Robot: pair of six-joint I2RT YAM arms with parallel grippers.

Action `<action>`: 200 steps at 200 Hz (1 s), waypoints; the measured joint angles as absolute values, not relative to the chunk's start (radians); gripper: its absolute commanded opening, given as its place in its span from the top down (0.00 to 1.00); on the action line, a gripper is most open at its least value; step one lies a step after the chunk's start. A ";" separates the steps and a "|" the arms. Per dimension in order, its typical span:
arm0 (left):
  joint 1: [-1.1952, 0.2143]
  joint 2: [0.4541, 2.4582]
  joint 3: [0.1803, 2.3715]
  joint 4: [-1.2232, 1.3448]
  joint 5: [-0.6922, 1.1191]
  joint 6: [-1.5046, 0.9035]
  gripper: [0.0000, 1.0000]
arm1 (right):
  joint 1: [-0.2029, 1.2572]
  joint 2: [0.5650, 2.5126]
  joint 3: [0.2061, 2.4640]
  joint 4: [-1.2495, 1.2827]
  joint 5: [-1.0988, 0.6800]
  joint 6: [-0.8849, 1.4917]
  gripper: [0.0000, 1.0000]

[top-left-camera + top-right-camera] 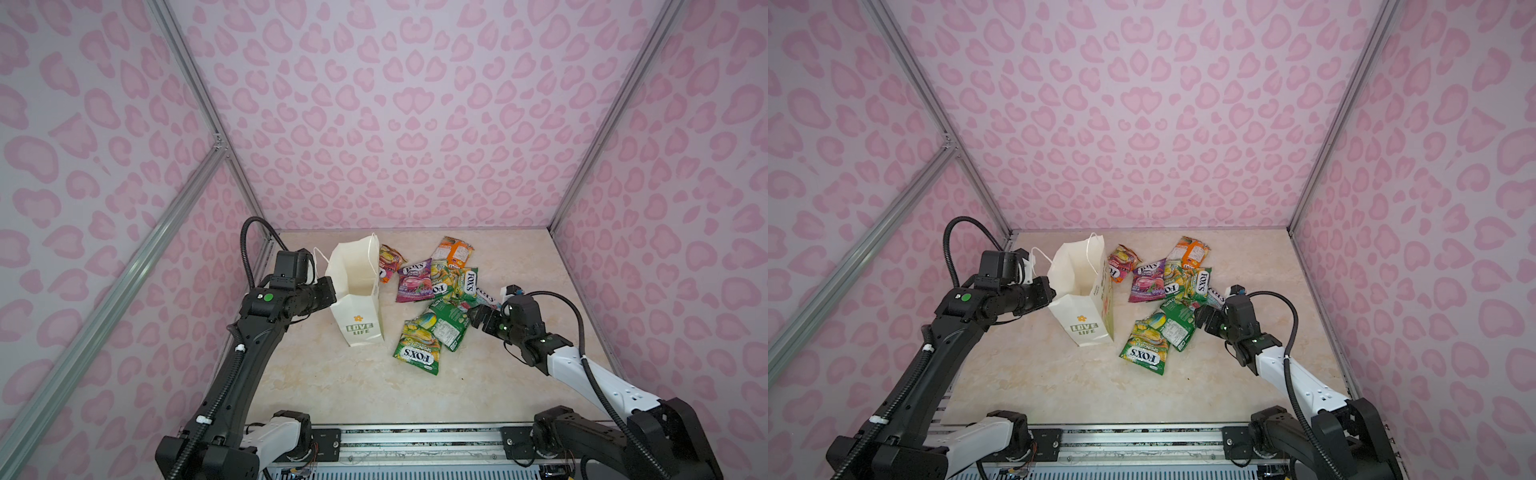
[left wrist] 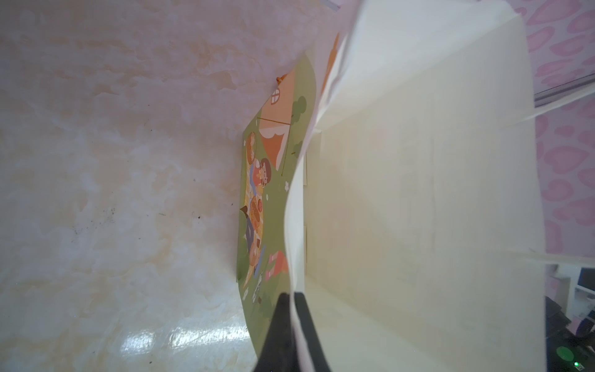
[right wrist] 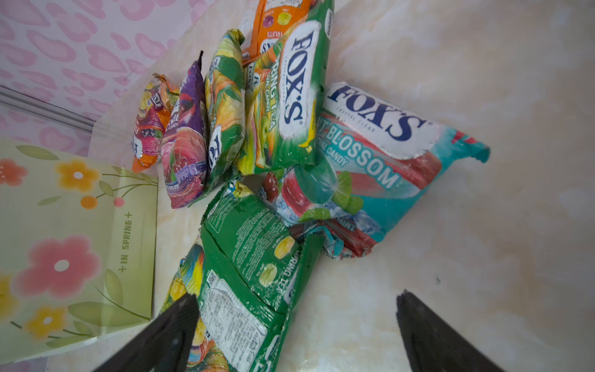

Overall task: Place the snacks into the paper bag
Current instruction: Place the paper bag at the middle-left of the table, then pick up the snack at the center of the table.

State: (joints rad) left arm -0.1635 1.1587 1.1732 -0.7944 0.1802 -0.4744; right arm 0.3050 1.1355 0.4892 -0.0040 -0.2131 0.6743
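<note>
Left pincer [image 2: 291, 298] clenched on the rim of the paper bag [image 1: 357, 311]; right pincer [image 3: 296, 294] released, low at the snacks [image 1: 432, 282].
The bag stands upright, mouth open, left of centre on the bench [image 1: 332, 386]. The FOX'S packets lie in a loose overlapping heap just right of it, all on the bench. The right pincer's jaws stand wide, straddling the right edge of a green packet [image 3: 251, 257] lying printed back up, beside a teal packet [image 3: 386, 154]; contact cannot be told.
</note>
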 measured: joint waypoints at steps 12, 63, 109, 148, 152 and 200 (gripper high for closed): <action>-0.163 1.161 1.163 -0.770 0.189 -0.474 0.97 | 0.316 1.147 0.482 0.000 -0.218 0.680 0.04; -0.163 1.113 1.123 -0.725 0.220 -0.463 0.97 | 0.348 1.257 0.445 0.084 -0.288 0.724 0.11; -0.163 1.096 1.121 -0.725 0.227 -0.460 0.97 | 0.355 1.388 0.460 0.189 -0.360 0.770 0.26; -0.164 1.141 1.177 -0.762 0.212 -0.471 0.98 | 0.355 1.436 0.456 0.271 -0.384 0.801 0.38; -0.164 1.144 1.183 -0.767 0.210 -0.472 0.97 | 0.355 1.438 0.455 0.274 -0.385 0.804 0.38; -0.192 1.180 1.254 -0.826 0.163 -0.491 0.97 | 0.355 1.453 0.445 0.317 -0.384 0.816 0.54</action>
State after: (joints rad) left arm -0.1917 1.1805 1.2545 -0.8257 0.1627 -0.4911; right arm 0.3553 1.4532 0.4446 0.3172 -0.3840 0.8158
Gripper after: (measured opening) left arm 0.060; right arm 0.493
